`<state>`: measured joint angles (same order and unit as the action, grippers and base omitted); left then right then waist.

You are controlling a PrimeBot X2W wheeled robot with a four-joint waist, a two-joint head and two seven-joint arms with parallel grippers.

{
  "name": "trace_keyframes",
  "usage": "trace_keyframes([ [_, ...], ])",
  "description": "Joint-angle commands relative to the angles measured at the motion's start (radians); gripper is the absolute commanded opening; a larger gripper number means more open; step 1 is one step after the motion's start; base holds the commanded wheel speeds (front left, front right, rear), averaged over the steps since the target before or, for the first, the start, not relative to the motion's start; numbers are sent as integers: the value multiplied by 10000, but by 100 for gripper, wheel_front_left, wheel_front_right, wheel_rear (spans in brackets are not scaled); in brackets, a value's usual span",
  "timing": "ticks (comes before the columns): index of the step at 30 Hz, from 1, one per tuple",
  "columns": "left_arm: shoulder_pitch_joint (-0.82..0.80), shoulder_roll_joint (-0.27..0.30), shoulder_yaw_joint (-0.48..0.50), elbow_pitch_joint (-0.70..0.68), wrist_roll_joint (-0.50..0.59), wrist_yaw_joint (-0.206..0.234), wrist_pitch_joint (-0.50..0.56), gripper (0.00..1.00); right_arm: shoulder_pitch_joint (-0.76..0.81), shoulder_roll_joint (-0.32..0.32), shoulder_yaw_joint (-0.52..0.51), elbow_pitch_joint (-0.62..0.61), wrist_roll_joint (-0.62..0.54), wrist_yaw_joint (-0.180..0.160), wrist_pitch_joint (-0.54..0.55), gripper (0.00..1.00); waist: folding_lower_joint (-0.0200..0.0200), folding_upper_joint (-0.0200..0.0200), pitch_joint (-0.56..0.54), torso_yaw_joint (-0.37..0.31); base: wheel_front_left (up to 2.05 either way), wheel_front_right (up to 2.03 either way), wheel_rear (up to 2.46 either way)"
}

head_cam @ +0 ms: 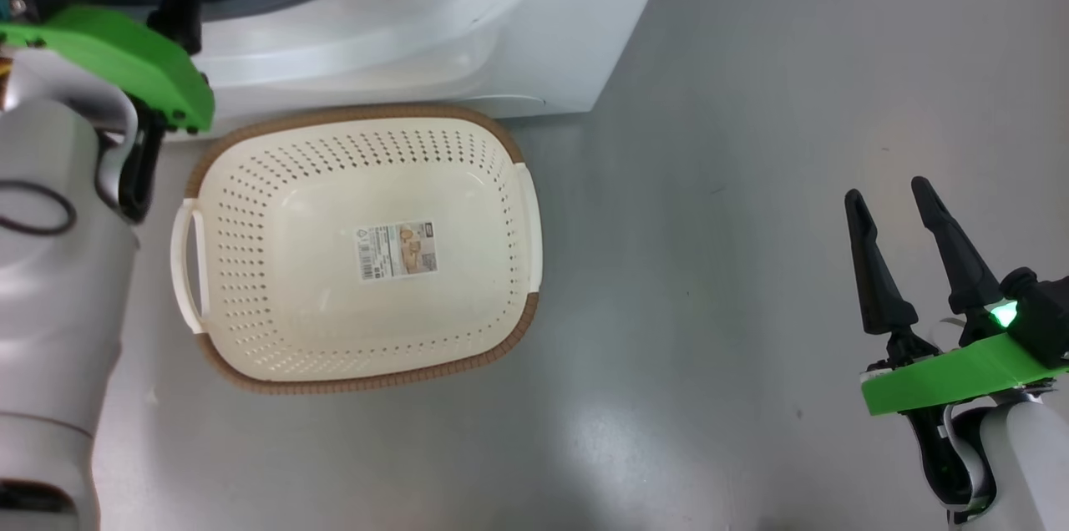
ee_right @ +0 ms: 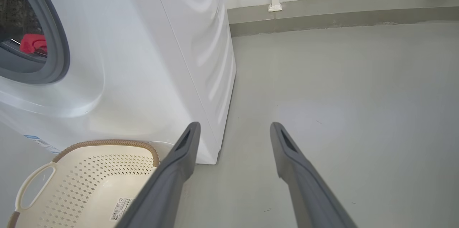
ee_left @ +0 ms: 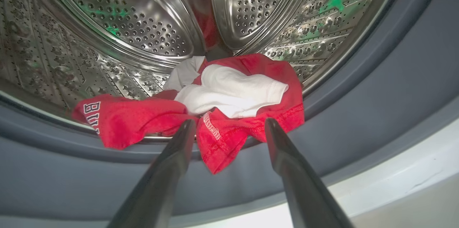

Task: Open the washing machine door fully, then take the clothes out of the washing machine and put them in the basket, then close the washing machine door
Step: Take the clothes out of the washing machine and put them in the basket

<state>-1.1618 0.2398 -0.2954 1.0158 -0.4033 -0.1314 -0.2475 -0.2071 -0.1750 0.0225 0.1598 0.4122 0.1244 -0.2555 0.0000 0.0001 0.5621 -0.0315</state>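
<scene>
Left tool (ee_left: 229, 122) spread, nothing pinched; its fingers frame a red fold of the clothes (ee_left: 143, 120) hanging over the washer's (ee_right: 143, 59) grey ring (ee_left: 358, 113). Basket (head_cam: 276, 180) on floor (head_cam: 710, 264) beside washer. Right tool (head_cam: 886, 190) spread, idle. Risk: catching only a thin hem, so the bundle slips or snags.

We can read just one piece of lettering: white block capitals "BU", with a third letter lost in a fold, on one end of the red clothes (ee_left: 136, 120) lying at the lip of the drum (ee_left: 125, 16) inside the washing machine (ee_right: 143, 59). The paper sticker (head_cam: 398, 250) on the bottom of the basket (head_cam: 250, 280), just in front of the washing machine, carries fine print, a small picture and what looks like a barcode, but we cannot make out a word or number. Low on the washing machine's front sits a small blue label (ee_right: 31, 137), its print too small to read.
</scene>
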Motion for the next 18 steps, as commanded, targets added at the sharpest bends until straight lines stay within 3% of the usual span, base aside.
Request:
trace_keyframes([
  [1, -395, 553, -3, 79, -106, 8, 47, 100, -17, -23, 253, -271, -46, 63, -63, 100, 0, -1, 218, -137, 0, 0, 0],
  [18, -2259, 1174, -1184, 1715, -867, 8, 529, 100, -398, 94, 620, -433, 17, 63, -63, 100, 0, -1, 1197, -664, 0, 0, 0],
])
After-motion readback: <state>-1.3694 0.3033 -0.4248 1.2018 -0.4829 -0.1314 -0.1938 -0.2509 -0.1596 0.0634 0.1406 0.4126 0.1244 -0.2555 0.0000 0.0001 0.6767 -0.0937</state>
